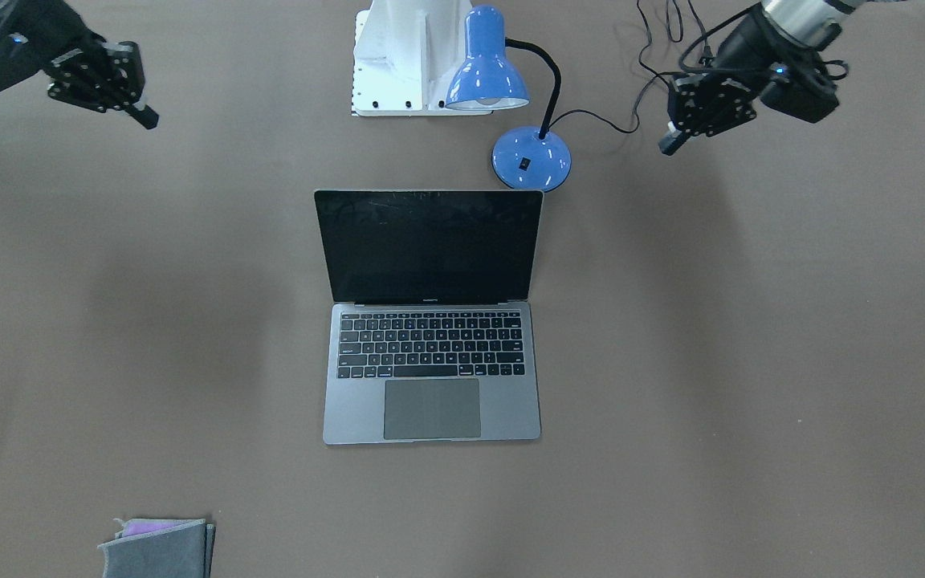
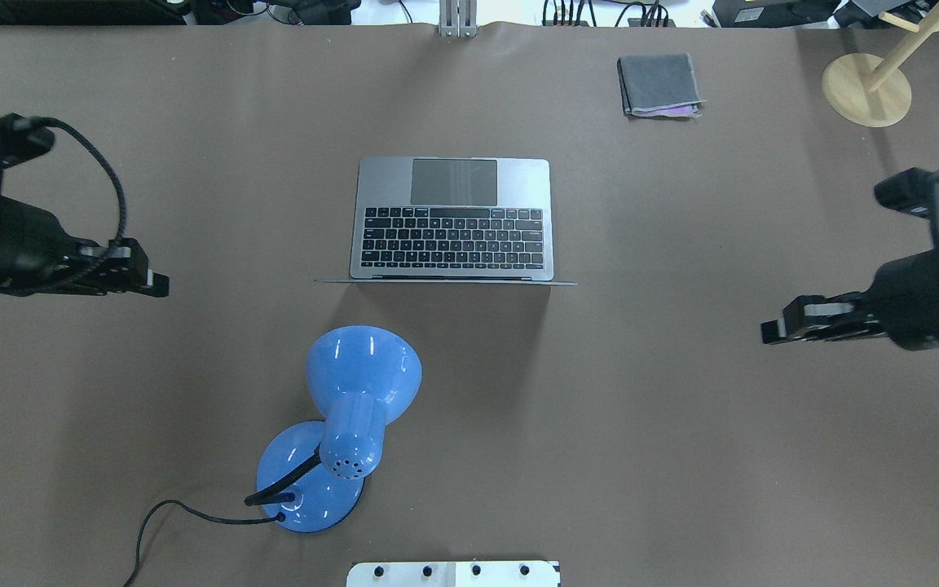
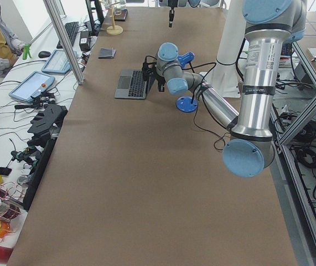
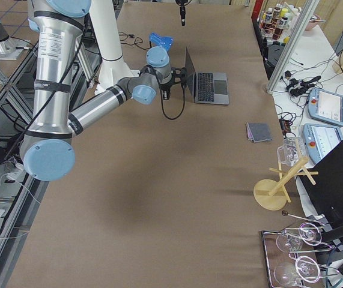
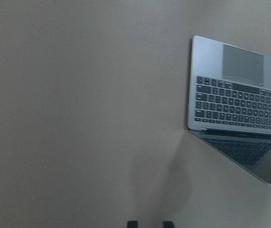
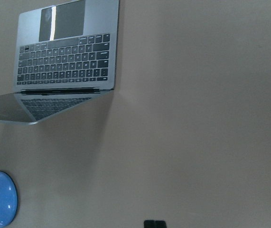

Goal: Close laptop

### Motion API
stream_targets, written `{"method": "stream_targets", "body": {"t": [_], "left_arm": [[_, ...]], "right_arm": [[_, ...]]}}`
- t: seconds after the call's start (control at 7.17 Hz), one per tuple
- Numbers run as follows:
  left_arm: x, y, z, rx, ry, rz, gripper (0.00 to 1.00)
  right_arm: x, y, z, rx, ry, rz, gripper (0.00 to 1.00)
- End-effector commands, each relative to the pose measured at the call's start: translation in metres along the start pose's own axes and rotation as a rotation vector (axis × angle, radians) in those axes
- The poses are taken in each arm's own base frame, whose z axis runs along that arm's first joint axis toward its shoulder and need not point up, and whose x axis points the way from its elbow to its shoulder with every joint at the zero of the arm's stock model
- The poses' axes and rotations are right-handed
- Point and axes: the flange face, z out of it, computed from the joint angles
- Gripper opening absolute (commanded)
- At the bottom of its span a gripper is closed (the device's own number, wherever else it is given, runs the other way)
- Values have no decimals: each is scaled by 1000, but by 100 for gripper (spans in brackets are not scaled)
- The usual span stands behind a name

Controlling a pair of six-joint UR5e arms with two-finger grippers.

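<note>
The space-grey laptop (image 1: 430, 405) stands open in the middle of the brown table, black screen upright and facing away from the robot. It also shows in the overhead view (image 2: 453, 236) and in both wrist views (image 5: 235, 95) (image 6: 64, 57). My left gripper (image 2: 156, 284) (image 1: 669, 144) hovers far to the laptop's left; its two fingertips (image 5: 133, 223) show a narrow gap, open and empty. My right gripper (image 2: 771, 330) (image 1: 145, 119) hovers far to the laptop's right; its fingertips (image 6: 149, 223) touch, shut and empty.
A blue desk lamp (image 2: 363, 375) (image 1: 486, 64) with a black cord stands just behind the laptop's lid, on the robot's side. A folded grey cloth (image 2: 657, 84) (image 1: 159, 550) lies at the far edge. A wooden stand (image 2: 866, 90) is at the far right corner.
</note>
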Motion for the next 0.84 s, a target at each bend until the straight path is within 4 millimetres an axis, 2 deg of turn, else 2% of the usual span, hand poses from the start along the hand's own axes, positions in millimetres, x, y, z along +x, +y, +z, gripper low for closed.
{"method": "stream_targets", "body": {"t": [0.0, 0.14, 0.28, 0.42, 0.56, 0.7], "left_arm": [[35, 43, 35, 9, 3, 13, 0], [49, 63, 58, 35, -9, 47, 0], [71, 67, 72, 58, -6, 54, 0], [99, 61, 75, 55, -28, 47, 0], [114, 55, 83, 56, -48, 43, 0], [116, 48, 92, 86, -59, 45, 0]], "right_arm": [[-59, 31, 39, 20, -53, 52, 0], [-75, 41, 52, 51, -62, 47, 0], [-86, 53, 68, 92, -56, 32, 0], [-101, 53, 76, 102, -52, 28, 0], [-129, 43, 86, 106, -23, 35, 0], [-145, 36, 94, 135, 0, 38, 0]]}}
